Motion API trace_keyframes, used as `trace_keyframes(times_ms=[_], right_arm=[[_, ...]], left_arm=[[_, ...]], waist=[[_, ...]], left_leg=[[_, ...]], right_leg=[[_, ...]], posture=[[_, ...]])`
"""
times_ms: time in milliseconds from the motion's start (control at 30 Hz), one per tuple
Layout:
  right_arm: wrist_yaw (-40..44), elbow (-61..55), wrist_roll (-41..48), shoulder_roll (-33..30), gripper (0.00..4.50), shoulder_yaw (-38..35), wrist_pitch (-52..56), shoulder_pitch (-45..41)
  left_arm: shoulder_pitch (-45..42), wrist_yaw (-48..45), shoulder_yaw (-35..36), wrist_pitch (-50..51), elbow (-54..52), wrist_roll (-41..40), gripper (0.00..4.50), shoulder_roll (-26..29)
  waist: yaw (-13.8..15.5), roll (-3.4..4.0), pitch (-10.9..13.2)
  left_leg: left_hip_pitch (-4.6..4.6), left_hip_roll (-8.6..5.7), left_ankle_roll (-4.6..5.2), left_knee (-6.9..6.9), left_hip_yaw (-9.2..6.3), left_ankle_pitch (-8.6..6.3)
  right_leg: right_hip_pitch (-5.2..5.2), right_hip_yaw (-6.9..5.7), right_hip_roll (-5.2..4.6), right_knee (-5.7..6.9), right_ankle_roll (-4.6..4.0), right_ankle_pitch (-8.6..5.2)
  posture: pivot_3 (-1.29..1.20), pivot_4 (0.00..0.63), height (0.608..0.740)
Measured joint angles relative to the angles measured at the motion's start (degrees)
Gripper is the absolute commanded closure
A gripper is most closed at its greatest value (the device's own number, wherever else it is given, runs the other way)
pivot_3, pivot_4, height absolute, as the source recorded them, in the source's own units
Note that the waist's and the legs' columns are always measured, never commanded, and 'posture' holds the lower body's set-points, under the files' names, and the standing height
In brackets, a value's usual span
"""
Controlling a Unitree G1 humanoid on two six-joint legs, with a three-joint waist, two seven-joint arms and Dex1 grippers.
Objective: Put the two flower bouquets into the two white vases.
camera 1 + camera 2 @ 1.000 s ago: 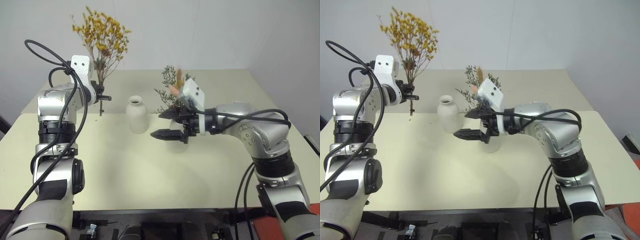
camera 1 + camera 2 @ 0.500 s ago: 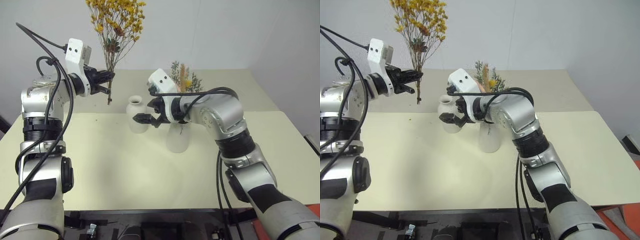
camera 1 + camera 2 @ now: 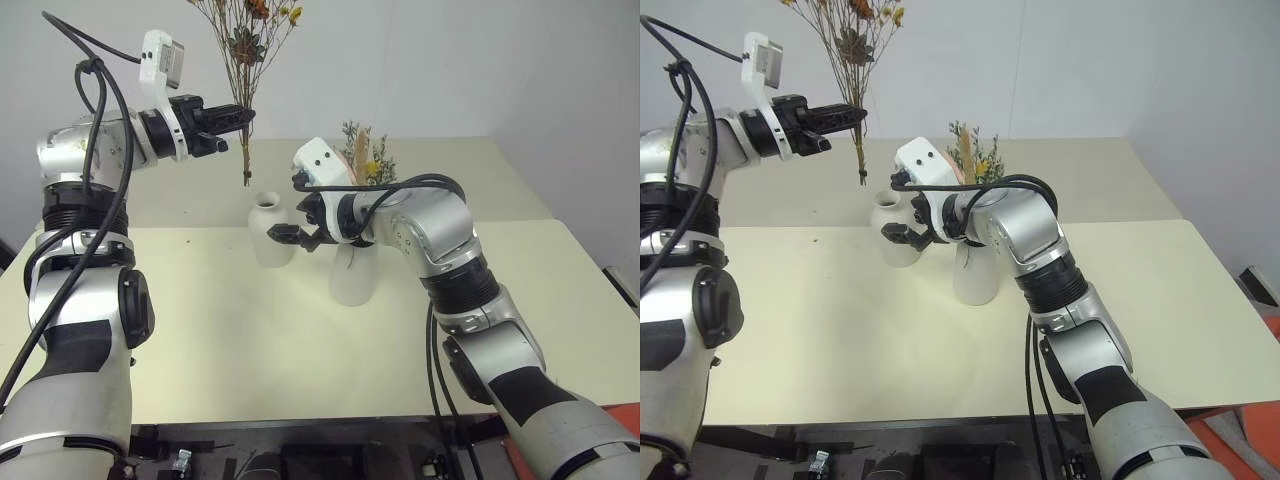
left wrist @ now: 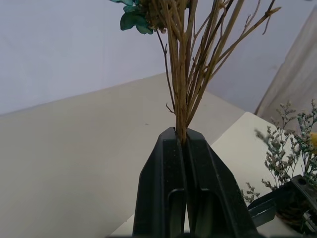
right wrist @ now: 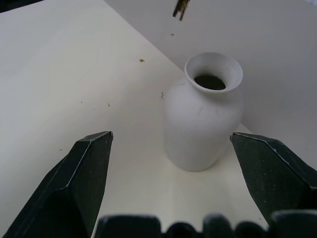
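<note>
My left gripper is shut on the thin brown stems of the yellow-orange bouquet and holds it upright, high over the table. The stem ends hang just above and left of the bottle-shaped white vase. The left wrist view shows the fingers pressed together on the stems. The grey-green bouquet stands in the tapered white vase. My right gripper is open beside the bottle vase, which sits between its spread fingers in the right wrist view.
The cream table carries both vases near its middle, close together. A few dried crumbs lie on the tabletop beside the bottle vase. A pale wall rises behind the table's far edge.
My left gripper has lifted the yellow-orange bouquet and swung it right, toward the bottle vase. My right gripper has moved left from the tapered vase to the bottle vase, staying open.
</note>
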Motion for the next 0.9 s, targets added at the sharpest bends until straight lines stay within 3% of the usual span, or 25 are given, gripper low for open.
trace_keyframes(times_ms=[900], right_arm=[[0.0,-1.7,-0.4,0.2,0.00,0.0,1.5,0.6]], left_arm=[[7.7,0.5,4.4,-9.9,0.6,-1.6,4.48,-5.2]], waist=[[0.1,0.00,0.0]], left_leg=[[-0.08,-0.01,0.00,0.00,-0.01,0.00]], right_leg=[[-0.05,0.00,-0.01,0.03,0.00,0.01]], posture=[[0.00,0.150,0.740]])
